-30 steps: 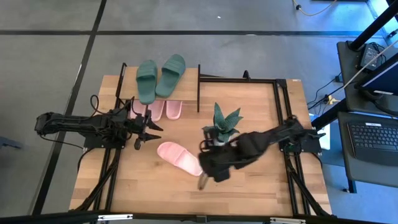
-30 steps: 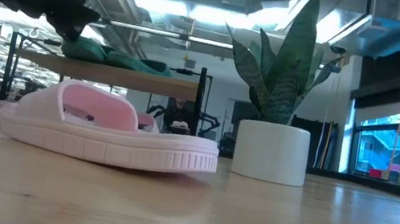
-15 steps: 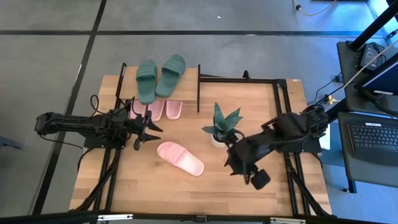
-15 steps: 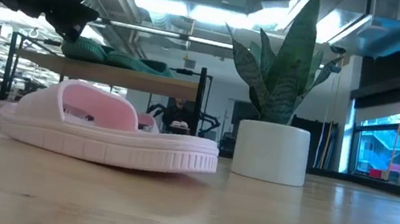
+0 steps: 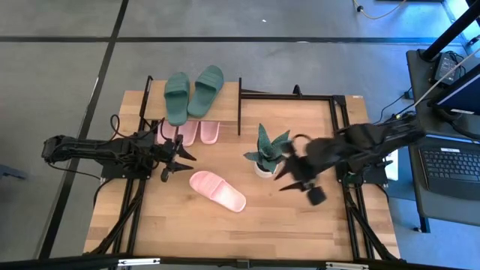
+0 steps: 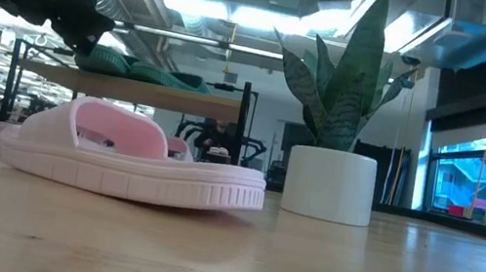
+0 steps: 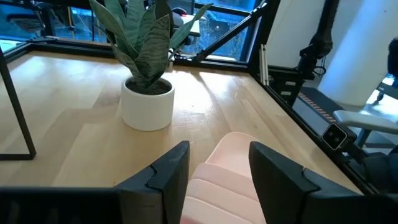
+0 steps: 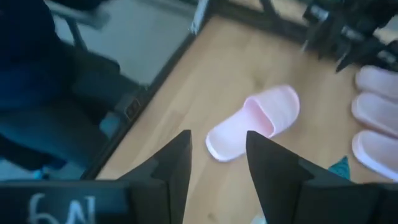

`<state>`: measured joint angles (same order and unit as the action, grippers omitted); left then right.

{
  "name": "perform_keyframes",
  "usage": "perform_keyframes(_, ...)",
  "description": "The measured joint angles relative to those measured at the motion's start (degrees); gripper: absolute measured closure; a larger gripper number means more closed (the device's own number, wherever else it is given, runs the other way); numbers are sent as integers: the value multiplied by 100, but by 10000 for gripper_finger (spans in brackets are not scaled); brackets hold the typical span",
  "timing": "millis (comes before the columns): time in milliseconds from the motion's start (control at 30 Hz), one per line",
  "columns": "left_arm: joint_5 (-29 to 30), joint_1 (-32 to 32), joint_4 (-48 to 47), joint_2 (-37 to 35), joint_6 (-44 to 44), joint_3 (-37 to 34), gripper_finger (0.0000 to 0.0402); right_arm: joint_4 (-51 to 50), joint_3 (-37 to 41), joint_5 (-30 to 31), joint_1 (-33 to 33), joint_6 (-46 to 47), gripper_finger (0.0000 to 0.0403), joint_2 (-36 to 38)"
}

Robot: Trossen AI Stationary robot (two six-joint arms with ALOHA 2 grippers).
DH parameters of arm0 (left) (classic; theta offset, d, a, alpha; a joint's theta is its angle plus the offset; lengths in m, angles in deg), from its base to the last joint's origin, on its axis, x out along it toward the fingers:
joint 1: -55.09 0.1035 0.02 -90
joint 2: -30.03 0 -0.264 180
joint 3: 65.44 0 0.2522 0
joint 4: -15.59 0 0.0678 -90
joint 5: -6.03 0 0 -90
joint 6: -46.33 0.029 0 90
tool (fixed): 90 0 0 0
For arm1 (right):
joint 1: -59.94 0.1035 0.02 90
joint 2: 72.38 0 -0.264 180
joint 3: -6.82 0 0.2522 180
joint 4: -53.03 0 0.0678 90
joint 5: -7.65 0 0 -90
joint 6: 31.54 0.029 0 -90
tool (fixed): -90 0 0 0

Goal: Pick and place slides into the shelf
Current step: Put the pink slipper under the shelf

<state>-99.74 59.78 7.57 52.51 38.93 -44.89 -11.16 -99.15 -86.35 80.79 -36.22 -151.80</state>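
Grey concrete floor (image 5: 67, 67) crossed by dark lines, a laptop (image 5: 450, 171) set on a dark desk (image 5: 429, 202) at right, ceiling lights (image 6: 215, 8), tall windows (image 6: 476, 165) seen beyond.

Both arms are dark, jointed, with black cables looped along them. The left pincer (image 7: 214, 171) has two matte black, angular fingers; the right pincer (image 8: 214, 165) looks alike.

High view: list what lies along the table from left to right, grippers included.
left gripper → loose pink slide → potted plant → right gripper
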Motion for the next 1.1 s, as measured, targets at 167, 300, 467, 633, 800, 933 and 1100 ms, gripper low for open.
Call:
perform_keyframes(167,2,0,19,0,2,0,242,1876,2233,-33,-125,218,249,1736)
perform_keyframes(300,3,0,22,0,36,0,242,3081,3894,-3,-339,314,249,2885)
perform_keyframes(467,6,0,65,0,46,0,242,3439,5311,453,-769,610,249,4041)
perform_keyframes(633,243,0,143,-2,47,0,242,3552,6218,919,-1155,688,249,4932)
perform_keyframes(800,506,0,143,-2,48,0,242,3766,6955,1800,-1604,588,249,5588)
perform_keyframes(933,520,0,144,-2,48,0,242,4171,7572,1926,-1970,575,249,5933)
perform_keyframes(1100,520,0,144,-2,48,0,242,4778,8091,1895,-2233,504,249,6234)
